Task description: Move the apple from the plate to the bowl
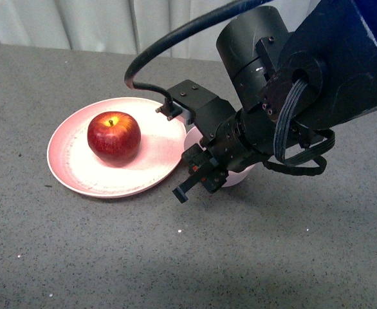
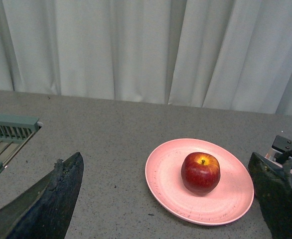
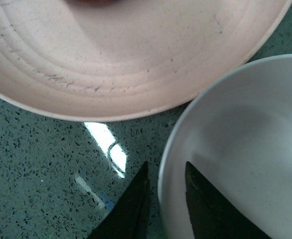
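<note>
Right gripper (image 3: 166,165): arm angled down, jaws narrow astride bowl (image 3: 245,124) rim (grip unclear). Apple (image 1: 114,135) on plate (image 1: 157,147) beyond fingertips. Left gripper (image 2: 165,158) wide, empty.

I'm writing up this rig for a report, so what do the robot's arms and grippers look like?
The right arm is black with a cylindrical joint housing and a blue panel; a thick black cable and a grey wire bundle trail from it. Both the right gripper and left gripper have dark, tapering fingers.
</note>
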